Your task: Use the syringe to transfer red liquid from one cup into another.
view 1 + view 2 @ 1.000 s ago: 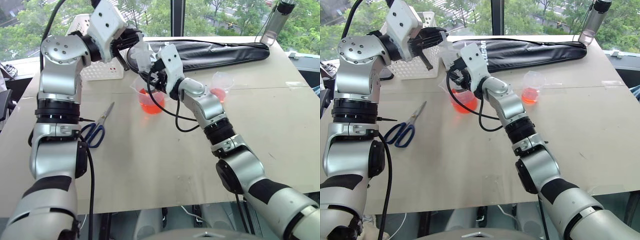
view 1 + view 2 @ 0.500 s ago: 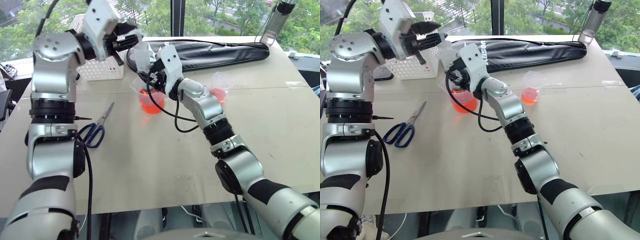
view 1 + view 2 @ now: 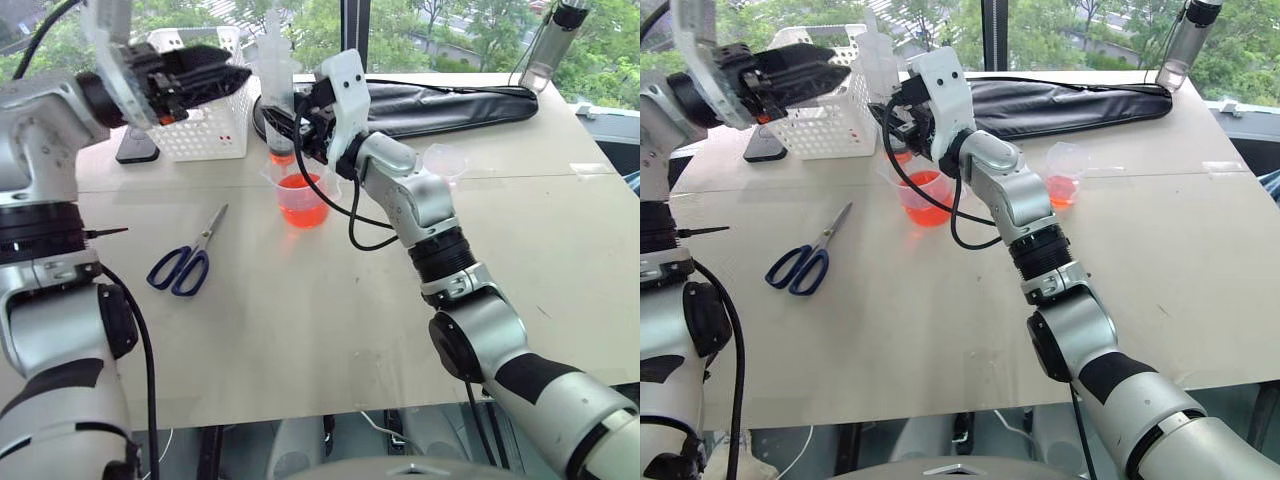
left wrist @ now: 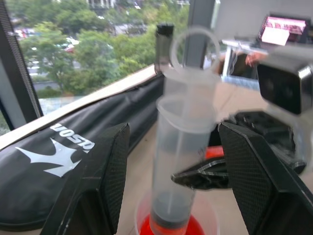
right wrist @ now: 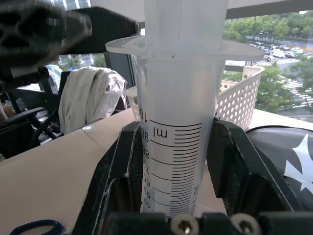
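My right gripper (image 3: 303, 128) is shut on the barrel of the syringe (image 3: 278, 105) and holds it upright, tip down, above the handled measuring cup (image 3: 300, 200), which holds red liquid (image 3: 923, 200). A little red liquid sits low in the syringe barrel (image 4: 168, 223). The right wrist view shows both black fingers (image 5: 122, 166) pressed against the graduated barrel (image 5: 176, 147). Level with the white plunger (image 3: 272, 35) and to its left, my left gripper (image 3: 232, 75) is open and apart from it. The smaller cup (image 3: 1065, 178), with some red liquid, stands right of my right arm.
Blue-handled scissors (image 3: 185, 265) lie on the table left of the measuring cup. A white basket (image 3: 205, 130) and a dark phone (image 3: 137, 150) sit at the back left. A long black bag (image 3: 450, 105) lies along the back, with a bottle (image 3: 550, 45) at the far right corner.
My left gripper has opened, let go of the plunger and drawn back to the left. My right gripper has lifted the syringe, which now stands more upright over the measuring cup.
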